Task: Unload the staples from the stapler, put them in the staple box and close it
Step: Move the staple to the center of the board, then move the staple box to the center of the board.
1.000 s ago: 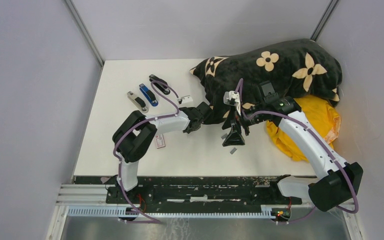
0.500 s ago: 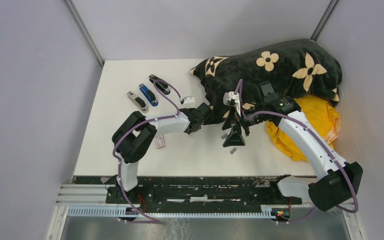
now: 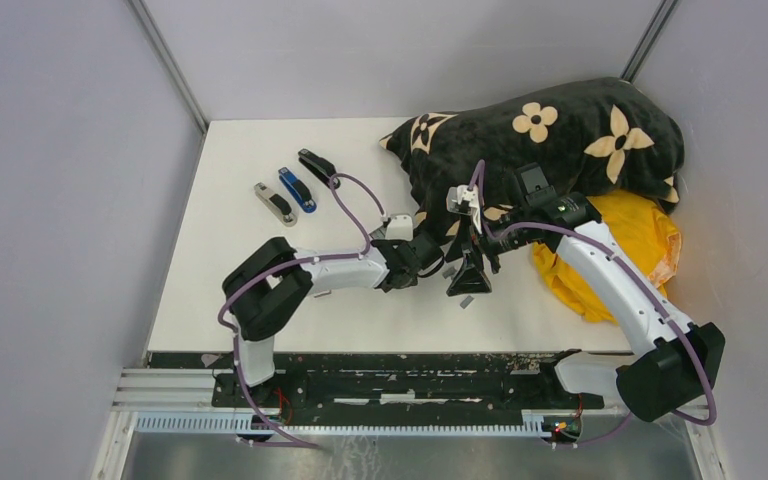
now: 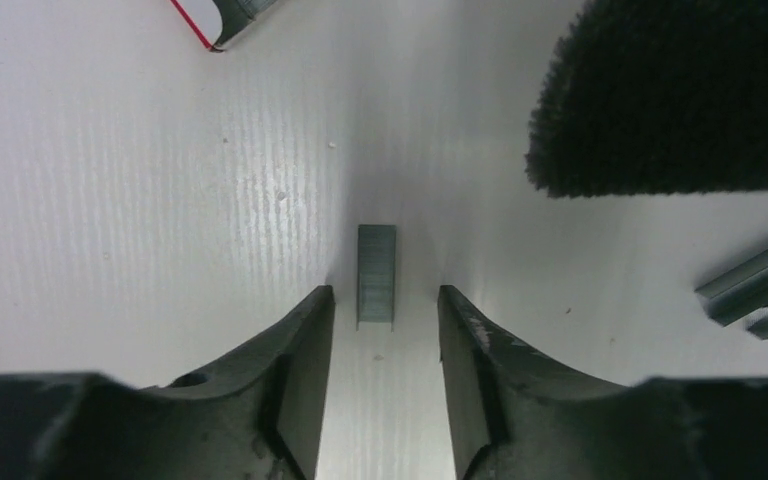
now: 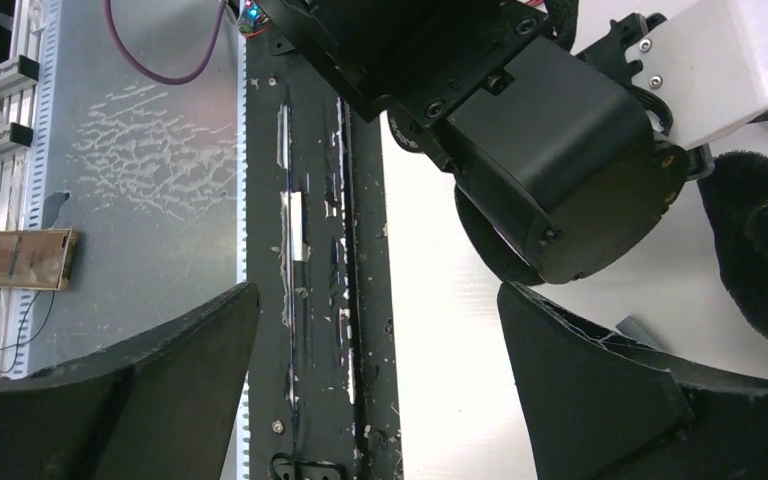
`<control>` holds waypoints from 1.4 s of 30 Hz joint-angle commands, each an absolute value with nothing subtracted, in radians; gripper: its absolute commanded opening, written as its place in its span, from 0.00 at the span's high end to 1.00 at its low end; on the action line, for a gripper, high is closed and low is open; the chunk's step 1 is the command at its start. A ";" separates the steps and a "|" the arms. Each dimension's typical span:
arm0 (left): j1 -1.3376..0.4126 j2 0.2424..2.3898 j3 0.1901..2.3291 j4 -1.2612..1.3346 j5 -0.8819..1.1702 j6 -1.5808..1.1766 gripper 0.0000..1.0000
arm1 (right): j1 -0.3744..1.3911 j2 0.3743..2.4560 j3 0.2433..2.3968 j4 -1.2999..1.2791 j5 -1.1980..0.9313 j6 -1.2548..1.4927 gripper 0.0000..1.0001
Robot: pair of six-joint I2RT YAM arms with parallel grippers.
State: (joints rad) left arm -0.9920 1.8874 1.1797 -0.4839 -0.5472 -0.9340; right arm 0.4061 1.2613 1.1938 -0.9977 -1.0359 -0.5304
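A short grey strip of staples (image 4: pixel 376 275) lies flat on the white table (image 4: pixel 110 200), just ahead of my left gripper (image 4: pixel 385 295), whose jaws stand open on either side of it without touching it. More staples (image 4: pixel 755 292) lie to its right. From above, the left gripper (image 3: pixel 434 262) sits low beside the right gripper (image 3: pixel 469 279), and another strip (image 3: pixel 466 300) lies nearer the front. The right gripper (image 5: pixel 378 290) is wide open with nothing between its fingers. Three staplers, silver (image 3: pixel 275 203), blue (image 3: pixel 297 189) and black (image 3: pixel 318 165), lie at the back left, far from both grippers.
A black flowered blanket (image 3: pixel 550 140) is heaped at the back right over a yellow cloth (image 3: pixel 640 240); its edge (image 4: pixel 680 90) lies close to the left gripper. A white object with a red edge (image 4: pixel 222 18) shows ahead on the left. The table's near edge and a black rail (image 5: pixel 310 250) lie below the right gripper.
My left arm has swung right and toward the front, bringing its gripper over by the staples next to the right gripper. The right arm has not moved.
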 commanded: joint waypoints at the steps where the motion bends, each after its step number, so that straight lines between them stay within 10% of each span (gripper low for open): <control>1: -1.001 1.805 1.160 -0.537 -0.607 -0.964 0.46 | 0.412 1.260 1.205 -1.019 -1.031 -0.574 0.04; 18: -0.709 1.544 0.934 -0.086 -0.378 -0.699 0.38 | 0.413 1.239 1.209 -1.051 -0.991 -0.618 0.03; 42: -0.673 1.861 1.215 -0.358 -0.539 -0.940 0.49 | 0.416 1.251 1.209 -1.068 -1.002 -0.633 0.04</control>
State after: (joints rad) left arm -0.6697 1.8458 1.1732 -0.3622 -0.5060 -0.8925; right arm 0.4110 1.2518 1.1938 -1.0706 -0.9836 -0.6117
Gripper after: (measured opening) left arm 0.531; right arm 0.966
